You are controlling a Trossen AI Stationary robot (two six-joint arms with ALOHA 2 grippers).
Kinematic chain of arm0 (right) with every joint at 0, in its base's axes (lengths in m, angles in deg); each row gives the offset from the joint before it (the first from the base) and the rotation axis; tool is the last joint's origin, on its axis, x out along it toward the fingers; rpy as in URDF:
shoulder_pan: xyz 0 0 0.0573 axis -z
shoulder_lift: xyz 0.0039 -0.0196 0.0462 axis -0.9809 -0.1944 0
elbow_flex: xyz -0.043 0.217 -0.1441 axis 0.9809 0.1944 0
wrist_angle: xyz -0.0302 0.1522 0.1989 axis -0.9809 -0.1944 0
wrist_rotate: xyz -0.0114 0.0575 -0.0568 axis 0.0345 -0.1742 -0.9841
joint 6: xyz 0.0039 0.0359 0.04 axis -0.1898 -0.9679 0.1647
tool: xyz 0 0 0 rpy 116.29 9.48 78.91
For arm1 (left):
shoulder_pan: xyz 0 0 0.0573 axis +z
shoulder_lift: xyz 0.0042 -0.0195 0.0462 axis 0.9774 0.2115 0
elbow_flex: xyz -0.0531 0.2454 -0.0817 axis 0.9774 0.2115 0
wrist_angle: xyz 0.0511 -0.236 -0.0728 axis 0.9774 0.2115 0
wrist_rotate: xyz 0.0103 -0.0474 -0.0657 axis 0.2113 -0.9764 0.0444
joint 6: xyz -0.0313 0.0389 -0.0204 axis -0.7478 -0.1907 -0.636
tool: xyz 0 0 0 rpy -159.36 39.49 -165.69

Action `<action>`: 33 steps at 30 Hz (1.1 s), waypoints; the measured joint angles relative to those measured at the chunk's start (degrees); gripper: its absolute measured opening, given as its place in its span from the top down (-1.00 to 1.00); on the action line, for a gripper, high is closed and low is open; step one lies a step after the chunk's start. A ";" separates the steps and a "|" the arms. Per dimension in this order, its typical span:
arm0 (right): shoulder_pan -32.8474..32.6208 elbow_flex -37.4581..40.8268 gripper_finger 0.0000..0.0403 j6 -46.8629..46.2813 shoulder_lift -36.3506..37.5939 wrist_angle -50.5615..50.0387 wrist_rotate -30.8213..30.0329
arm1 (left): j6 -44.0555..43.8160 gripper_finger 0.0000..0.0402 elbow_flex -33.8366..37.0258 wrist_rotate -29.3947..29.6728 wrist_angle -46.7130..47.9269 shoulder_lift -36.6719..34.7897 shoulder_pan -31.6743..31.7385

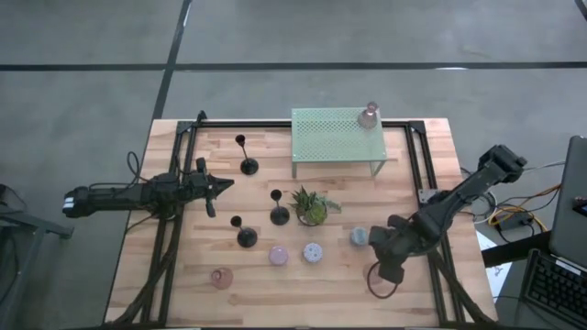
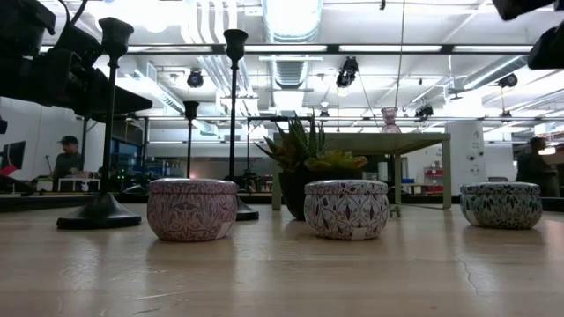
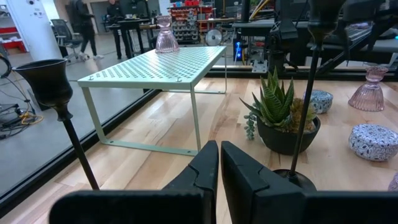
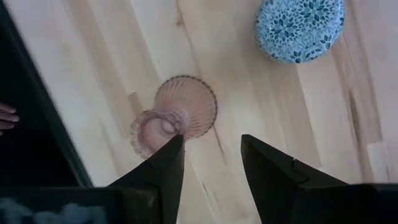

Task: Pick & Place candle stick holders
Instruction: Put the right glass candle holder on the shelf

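Right gripper open, hovering above pink glass holder lying just beside blue holder. Left gripper closed, empty, well away from blue holder.

I count three black candlesticks, three small round tins and three pink glass holders on my worktop. Beside them stand one spiky plant and one green mesh rack.
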 joint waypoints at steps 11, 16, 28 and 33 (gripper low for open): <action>-0.61 -4.81 0.23 2.35 -6.30 -0.17 0.53 | 0.00 0.88 0.00 0.00 0.00 -0.01 -0.02; -1.96 -5.60 0.27 2.35 -7.86 -0.29 0.84 | 0.00 0.88 0.00 -0.01 0.00 -0.02 -0.02; -2.83 -3.75 0.38 0.83 -8.50 -0.38 0.83 | 0.00 0.88 0.00 0.00 -0.02 -0.02 -0.02; -3.04 -3.50 0.44 0.86 -8.50 -0.26 -0.30 | 0.00 0.88 0.00 0.00 -0.02 -0.02 -0.01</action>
